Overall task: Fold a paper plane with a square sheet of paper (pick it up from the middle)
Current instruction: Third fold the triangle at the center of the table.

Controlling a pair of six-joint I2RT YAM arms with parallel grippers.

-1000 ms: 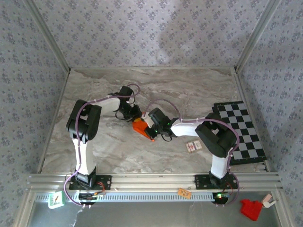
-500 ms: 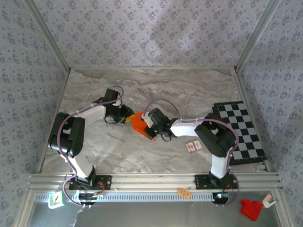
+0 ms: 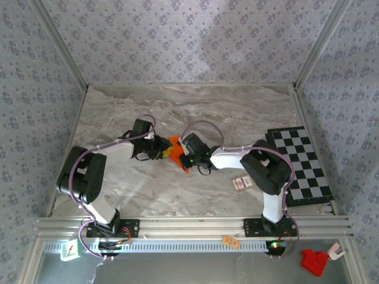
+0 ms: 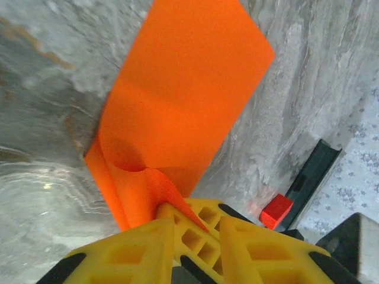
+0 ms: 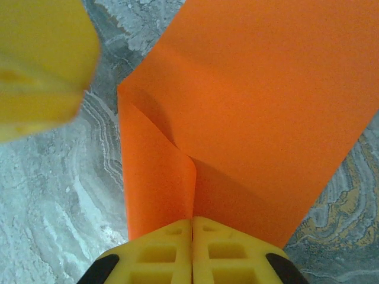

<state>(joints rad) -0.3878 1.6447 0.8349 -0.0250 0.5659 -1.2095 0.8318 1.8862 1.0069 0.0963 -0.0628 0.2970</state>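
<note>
Right jaws clamped on orange paper [image 5: 249,106] — left jaws' grip unclear — left wrist catches red block [image 4: 276,210].

Built of white tubular links [image 3: 228,158] and bulky black joint housings [image 3: 269,171], looped with loose lilac cables [image 3: 201,122], bolted on black base plates [image 3: 263,225] at 6 o'clock, tipped at left gripper [image 4: 186,213] and right gripper [image 5: 192,222] with yellow waffle-ribbed fingers [image 5: 160,254], black-patched at 5 and 7 o'clock.

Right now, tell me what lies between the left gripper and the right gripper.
The creased orange paper sheet lies between the left gripper and the right gripper, as the top external view shows. The right gripper pinches it.
</note>
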